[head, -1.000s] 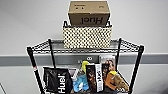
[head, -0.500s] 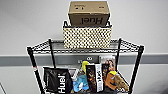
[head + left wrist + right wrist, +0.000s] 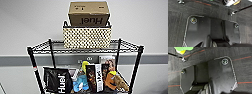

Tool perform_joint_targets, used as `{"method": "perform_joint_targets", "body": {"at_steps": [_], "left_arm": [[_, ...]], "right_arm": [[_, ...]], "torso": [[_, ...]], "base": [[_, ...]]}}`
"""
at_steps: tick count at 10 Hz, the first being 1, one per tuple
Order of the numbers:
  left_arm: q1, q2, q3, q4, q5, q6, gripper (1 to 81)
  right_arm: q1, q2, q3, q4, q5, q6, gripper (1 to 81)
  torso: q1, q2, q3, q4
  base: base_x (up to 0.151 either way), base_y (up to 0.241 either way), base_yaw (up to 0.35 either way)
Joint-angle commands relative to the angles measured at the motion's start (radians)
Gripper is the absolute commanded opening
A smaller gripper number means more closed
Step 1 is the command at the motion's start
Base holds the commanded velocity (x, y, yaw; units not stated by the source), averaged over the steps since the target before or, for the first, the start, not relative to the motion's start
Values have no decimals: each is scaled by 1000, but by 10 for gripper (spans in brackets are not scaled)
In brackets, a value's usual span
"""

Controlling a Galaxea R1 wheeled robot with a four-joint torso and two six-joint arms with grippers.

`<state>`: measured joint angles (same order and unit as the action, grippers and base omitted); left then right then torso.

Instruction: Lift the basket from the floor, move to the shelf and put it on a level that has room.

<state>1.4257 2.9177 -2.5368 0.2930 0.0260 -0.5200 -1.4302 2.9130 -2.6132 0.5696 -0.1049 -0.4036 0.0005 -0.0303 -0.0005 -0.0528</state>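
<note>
Basket (image 3: 87,37), cream-white with a dotted weave and a dark rim, sits on the top wire tier (image 3: 125,47) of the black wire shelf (image 3: 32,60), roughly centred between the posts and close to the pale wall behind. Resting on its rim is a brown cardboard box (image 3: 88,13) printed with "Huel" upside down; the box covers the opening, so whatever lies inside the basket cannot be seen. The tier below is crowded: a black Huel bag (image 3: 58,81) at the left, a light blue item (image 3: 81,83) beside it with a yellow-green piece (image 3: 85,65) standing just behind, a dark upright carton (image 3: 96,77) in the middle, a picture-fronted package (image 3: 107,61) further back, and an orange-brown soft item (image 3: 115,81) at the right. Both wrist cameras look down on dark carpet tiles (image 3: 178,31). In the left wrist view a thin post of the rack (image 3: 231,13) stands on the carpet; in the right wrist view another rack foot (image 3: 184,59) shows, with a green and yellow object (image 3: 183,49) near it. Whether either gripper is spread or pressed together cannot be told. The wrist cameras face the floor beside the rack's feet, while the basket is up on the top tier, well apart from them.
</note>
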Motion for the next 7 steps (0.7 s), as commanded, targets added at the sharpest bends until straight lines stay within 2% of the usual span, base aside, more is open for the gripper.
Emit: {"method": "perform_joint_targets", "body": {"at_steps": [1,4,7], "left_arm": [[-26,35,-37,29,43,5,811],[-1,92,-109,28,43,5,811],[31,144,-161,34,42,8,811]], "right_arm": [[37,51,-39,-33,-6,-7,811],[18,129,-113,-68,11,-7,811],[-11,136,-116,-86,36,-7,811]], "torso": [[0,0,0,0],[0,-1,0,0],[0,-1,1,0]], "base": [[0,0,0],[0,0,0],[0,0,0]]}}
